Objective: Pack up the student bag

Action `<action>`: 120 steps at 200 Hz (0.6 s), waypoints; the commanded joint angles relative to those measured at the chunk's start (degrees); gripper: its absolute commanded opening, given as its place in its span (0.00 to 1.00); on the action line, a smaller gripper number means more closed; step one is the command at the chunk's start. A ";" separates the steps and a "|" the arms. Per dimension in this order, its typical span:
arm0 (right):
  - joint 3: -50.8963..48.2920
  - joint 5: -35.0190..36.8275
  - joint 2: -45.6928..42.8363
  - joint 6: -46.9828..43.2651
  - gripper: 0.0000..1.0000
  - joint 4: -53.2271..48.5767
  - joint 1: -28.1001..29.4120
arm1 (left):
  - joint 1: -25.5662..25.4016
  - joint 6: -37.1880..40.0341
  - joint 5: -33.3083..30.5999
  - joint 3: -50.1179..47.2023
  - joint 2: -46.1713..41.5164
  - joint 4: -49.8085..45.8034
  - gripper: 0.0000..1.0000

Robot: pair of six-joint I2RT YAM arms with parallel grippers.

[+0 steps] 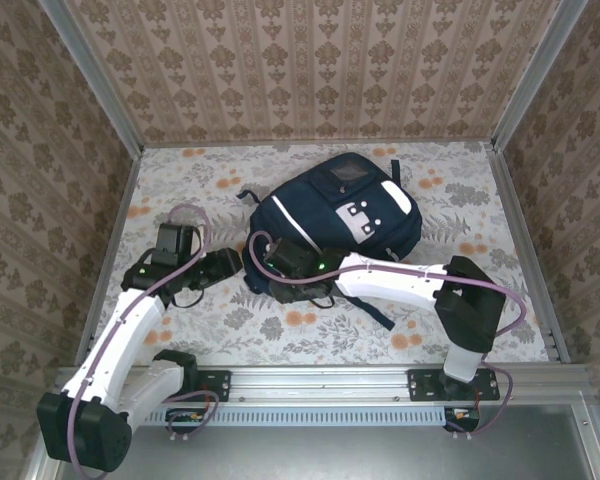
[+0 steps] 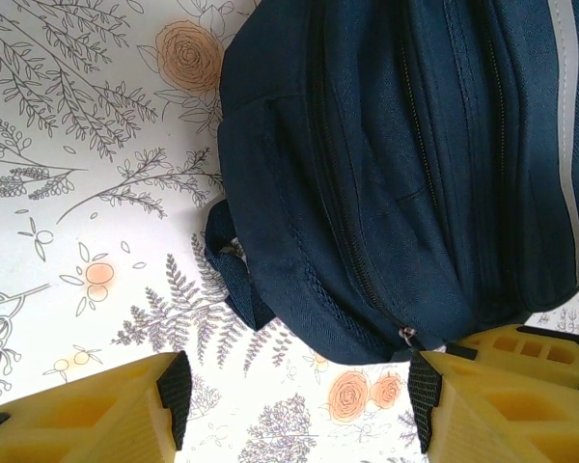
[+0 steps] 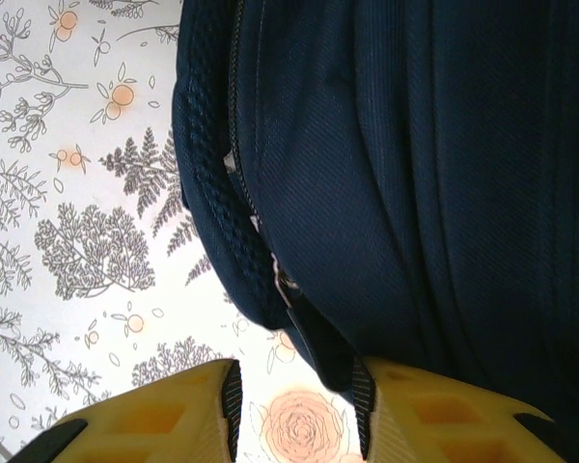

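The student bag (image 1: 340, 212) is a navy backpack lying flat mid-table, white-patched front up. My left gripper (image 1: 220, 265) hovers at its lower left corner. In the left wrist view that gripper (image 2: 299, 400) is open with bare tablecloth between its pads, and a zipper pull (image 2: 406, 335) sits just by its right fingertip (image 2: 423, 397). My right gripper (image 1: 280, 268) is at the same end of the bag. In the right wrist view it (image 3: 297, 410) is open, and a dark zipper tab (image 3: 333, 352) hangs into the gap against the right pad (image 3: 363, 410), not pinched.
The flower-printed tablecloth (image 1: 230, 320) covers the table. Patterned walls (image 1: 310, 60) with metal rails close in the back and both sides. A dark strap (image 2: 234, 280) loops off the bag's edge onto the cloth.
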 commanded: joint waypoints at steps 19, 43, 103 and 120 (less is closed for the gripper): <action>2.76 1.82 3.75 -0.95 0.38 -1.15 0.15 | 0.66 -0.51 0.90 -1.14 0.26 1.41 0.64; 3.57 3.75 5.23 -0.64 0.36 -1.41 0.00 | 0.67 -0.66 0.91 -1.15 0.61 1.59 0.64; 2.38 3.00 5.37 -0.23 0.01 -0.19 -0.84 | 1.12 -2.41 -0.06 -2.03 1.81 3.20 0.64; 1.26 1.63 3.92 0.34 0.00 0.06 -0.96 | 1.19 -3.54 -0.32 -2.12 3.43 4.24 0.65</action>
